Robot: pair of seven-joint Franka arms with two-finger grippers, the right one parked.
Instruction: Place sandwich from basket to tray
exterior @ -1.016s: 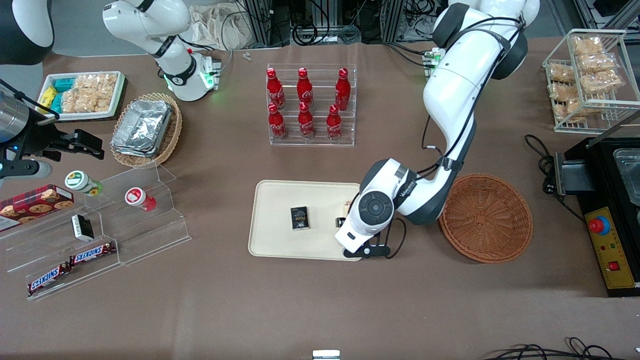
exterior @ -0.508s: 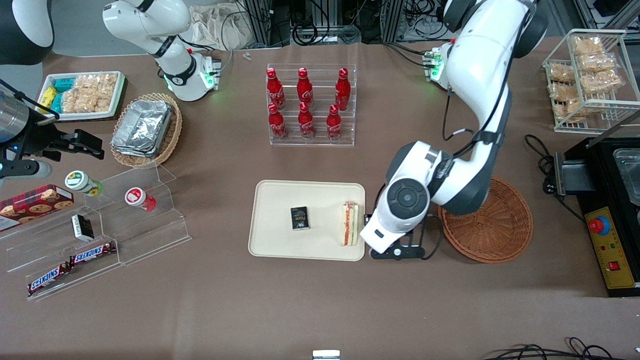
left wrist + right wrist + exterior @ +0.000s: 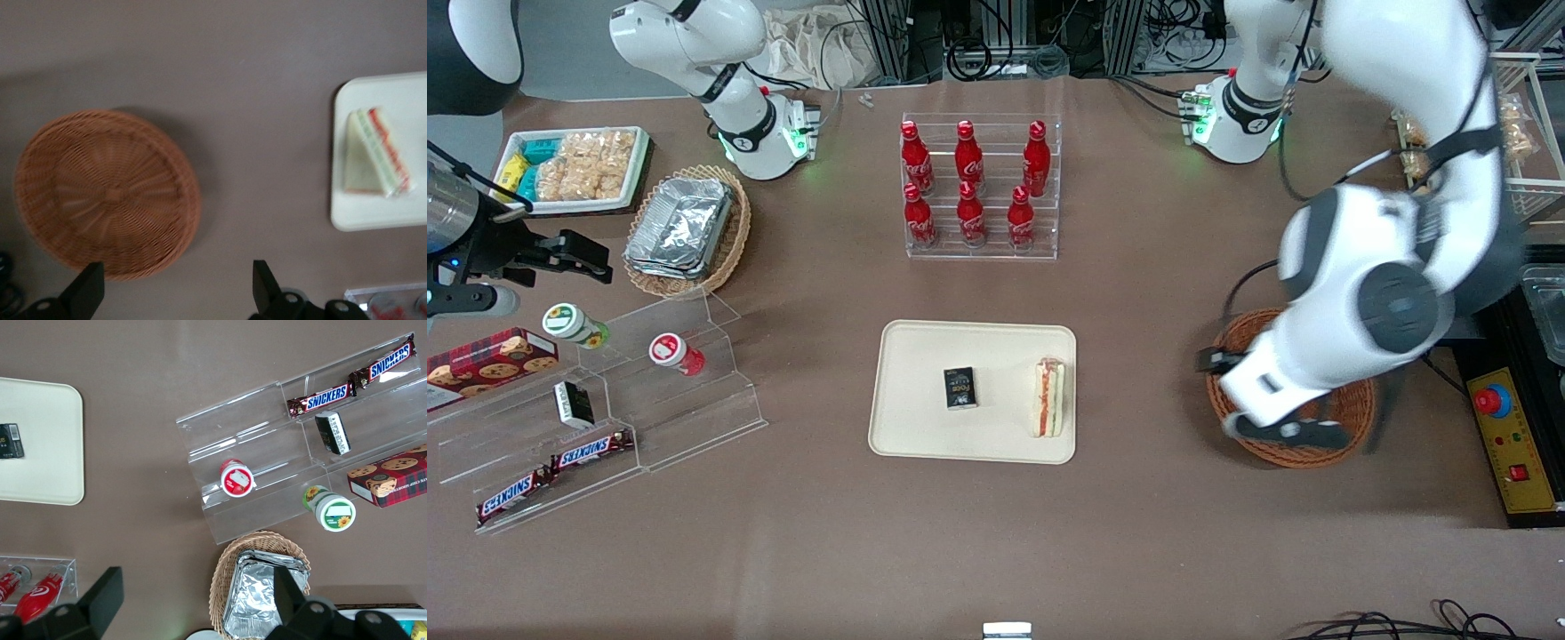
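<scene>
The sandwich (image 3: pixel 1048 397) lies on the cream tray (image 3: pixel 911 431), at the tray's edge nearest the round reddish-brown basket (image 3: pixel 1347 411). It also shows in the left wrist view (image 3: pixel 373 153), on the tray (image 3: pixel 400 217). My left gripper (image 3: pixel 1285 434) hangs above the basket, which the arm partly hides in the front view. In the left wrist view the gripper (image 3: pixel 175 290) is open and empty, and the basket (image 3: pixel 107 193) has nothing in it. The gripper is well apart from the sandwich.
A small black box (image 3: pixel 959 388) lies mid-tray. A clear rack of red bottles (image 3: pixel 978 187) stands farther from the camera than the tray. A black machine (image 3: pixel 1512 436) sits beside the basket. Acrylic snack steps (image 3: pixel 649 391) and a foil-tray basket (image 3: pixel 685 227) lie toward the parked arm's end.
The gripper has left the sandwich on the tray, risen, and swung away from the tray to above the basket. The sandwich, hidden under the wrist one second ago, lies uncovered.
</scene>
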